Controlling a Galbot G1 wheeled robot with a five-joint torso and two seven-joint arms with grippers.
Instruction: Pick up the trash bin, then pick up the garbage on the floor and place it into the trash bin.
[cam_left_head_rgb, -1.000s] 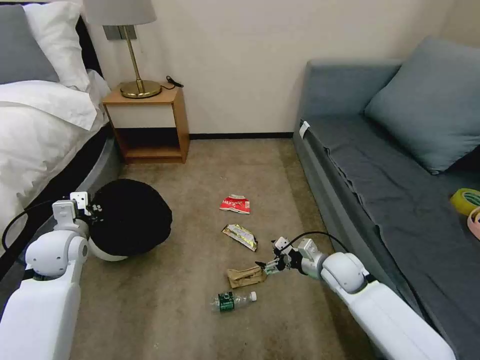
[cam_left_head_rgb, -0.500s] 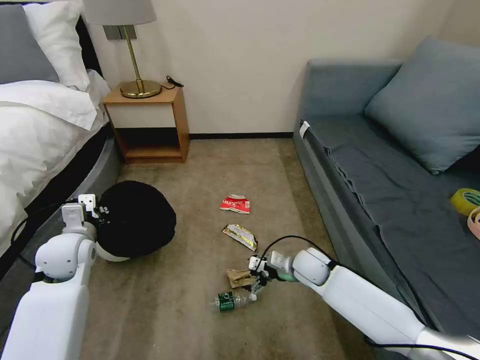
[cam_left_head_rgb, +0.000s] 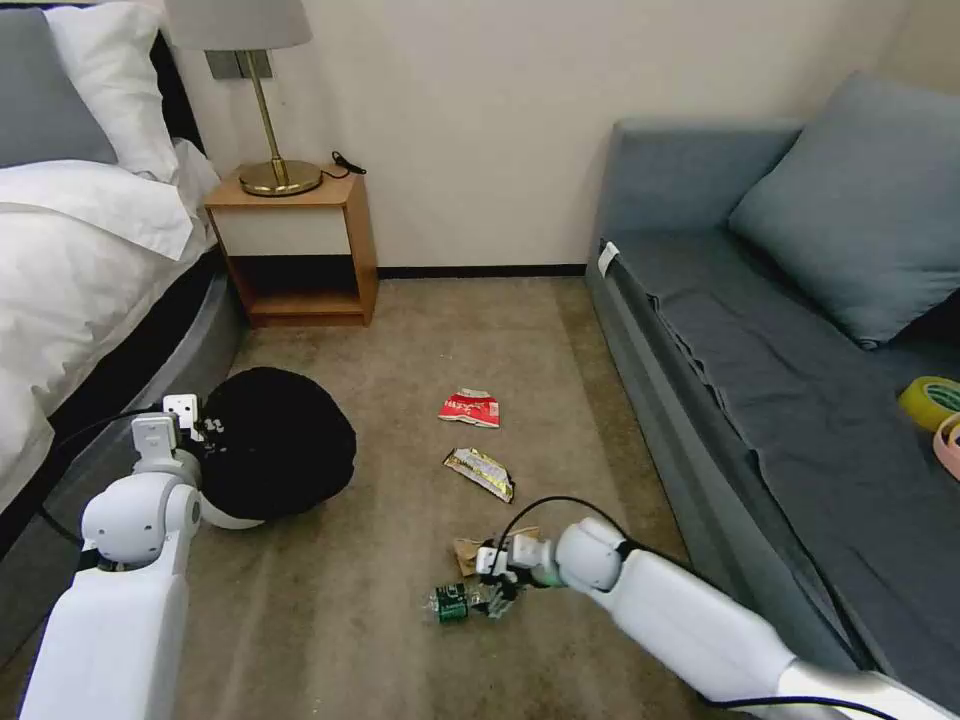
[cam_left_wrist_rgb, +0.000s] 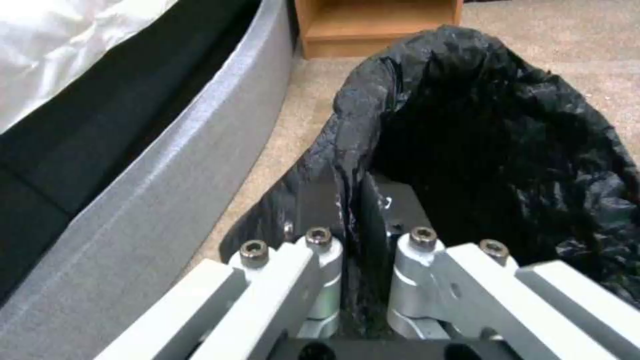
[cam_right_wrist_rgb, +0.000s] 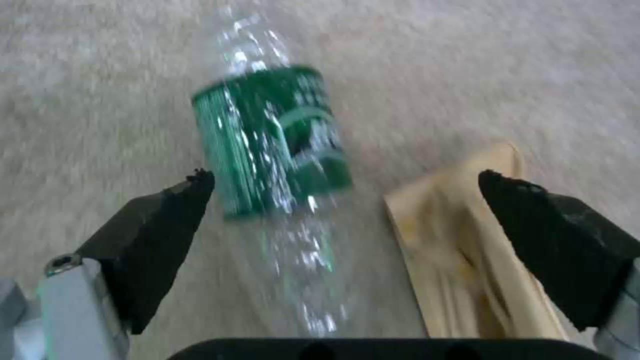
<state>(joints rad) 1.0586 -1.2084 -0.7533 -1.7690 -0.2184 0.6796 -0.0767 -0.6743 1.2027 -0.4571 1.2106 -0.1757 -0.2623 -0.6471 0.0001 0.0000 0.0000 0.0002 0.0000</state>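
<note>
The trash bin (cam_left_head_rgb: 283, 441) is a white tub lined with a black bag (cam_left_wrist_rgb: 507, 145), held tilted off the carpet beside the bed. My left gripper (cam_left_head_rgb: 203, 427) (cam_left_wrist_rgb: 352, 210) is shut on its rim. The garbage lies on the carpet: a red-white packet (cam_left_head_rgb: 470, 407), a yellow-dark wrapper (cam_left_head_rgb: 480, 472), a tan paper wad (cam_left_head_rgb: 466, 553) (cam_right_wrist_rgb: 467, 250) and a clear green-labelled bottle (cam_left_head_rgb: 455, 603) (cam_right_wrist_rgb: 277, 145). My right gripper (cam_left_head_rgb: 497, 588) (cam_right_wrist_rgb: 347, 185) is open, low over the bottle's neck end, its fingers (cam_right_wrist_rgb: 153, 235) either side of the bottle, with the wad beside one of them.
A bed (cam_left_head_rgb: 90, 260) runs along the left, and a wooden nightstand (cam_left_head_rgb: 300, 240) with a lamp stands at the wall. A grey sofa (cam_left_head_rgb: 760, 380) lines the right, with a yellow-green tape roll (cam_left_head_rgb: 930, 400) on it. Open carpet lies between the bin and the litter.
My right arm has swung left and down, from beside the paper wad to over the bottle. The left arm has shifted the bin slightly right and lower.
</note>
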